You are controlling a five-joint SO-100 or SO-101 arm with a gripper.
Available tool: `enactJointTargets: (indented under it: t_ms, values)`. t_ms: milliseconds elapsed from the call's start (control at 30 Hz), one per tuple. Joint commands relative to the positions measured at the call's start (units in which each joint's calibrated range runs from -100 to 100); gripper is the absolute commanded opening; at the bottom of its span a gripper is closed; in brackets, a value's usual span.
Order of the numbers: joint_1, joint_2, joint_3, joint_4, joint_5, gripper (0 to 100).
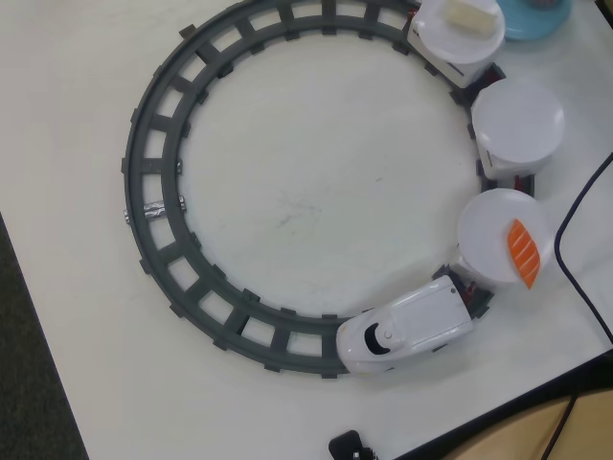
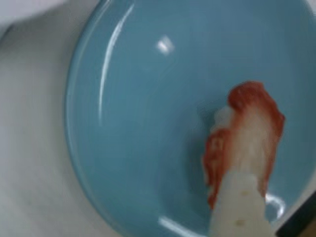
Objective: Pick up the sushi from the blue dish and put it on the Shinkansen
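Wrist view sat right over the blue dish [image 2: 123, 148]. The sushi [image 2: 247, 143] lay on the dish floor, right of centre in that view, red-pink top facing up.

A pale claw finger [image 2: 239, 207] came in from the bottom edge and overlapped the near end of the sushi. Only that one finger was visible, so I couldn't tell whether the claw was spread or already pinching. Contact versus hovering just above: also not readable, the picture was blurred.

Overhead view showed only a sliver of the dish [image 1: 536, 17] at the top right corner; arm and claw weren't in it. The Shinkansen [image 1: 407, 331] sat on the grey ring track [image 1: 153, 192] at lower right, three plate cars curving up behind it. Rear plate [image 1: 458, 29] carried a beige piece, front plate [image 1: 498, 238] an orange striped piece, middle plate [image 1: 519, 120] looked bare.

My read: this was the grasp step. To do it well:
- straddle the sushi across its short side, not end-on
- get low enough to grip the body, not just the top layer
- lift straight up to clear the dish rim
- middle plate was the obvious drop target

Dish looked glossy, so I'd have expected the piece to slide if nudged off-centre.
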Motion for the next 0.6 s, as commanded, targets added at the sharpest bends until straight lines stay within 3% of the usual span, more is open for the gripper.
enactJointTargets:
  t_ms: [0, 567]
  values:
    - [-0.46, 2.21, -6.91, -0.03, -0.35, 24]
    - [1.13, 9.98, -8.79, 0.05, -2.03, 22]
